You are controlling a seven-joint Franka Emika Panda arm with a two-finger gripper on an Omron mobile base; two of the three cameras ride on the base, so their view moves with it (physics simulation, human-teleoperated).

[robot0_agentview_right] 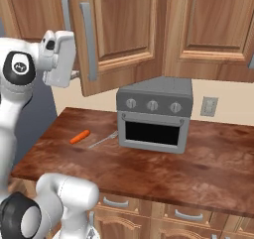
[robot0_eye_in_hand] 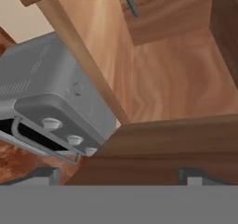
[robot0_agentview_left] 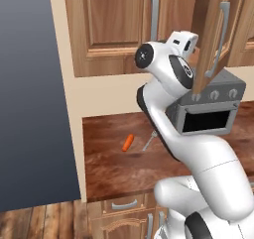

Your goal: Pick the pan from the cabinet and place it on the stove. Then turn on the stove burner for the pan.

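Plainly, left to right:
carrot [robot0_agentview_left: 128, 142]: lying loose on the table [robot0_agentview_left: 114, 168], apart from the job.
tool [robot0_eye_in_hand: 116, 174]: jaws wide, holding nothing, raised to the part-open cabinet [robot0_eye_in_hand: 176, 79] door to push it further open.
cabinet door [robot0_agentview_right: 116, 34]: swung partly out.
oven [robot0_agentview_right: 154, 115]: under the cabinet, on the table.
pan: likely in the cabinet, where a dark handle shows.
writing: none readable.
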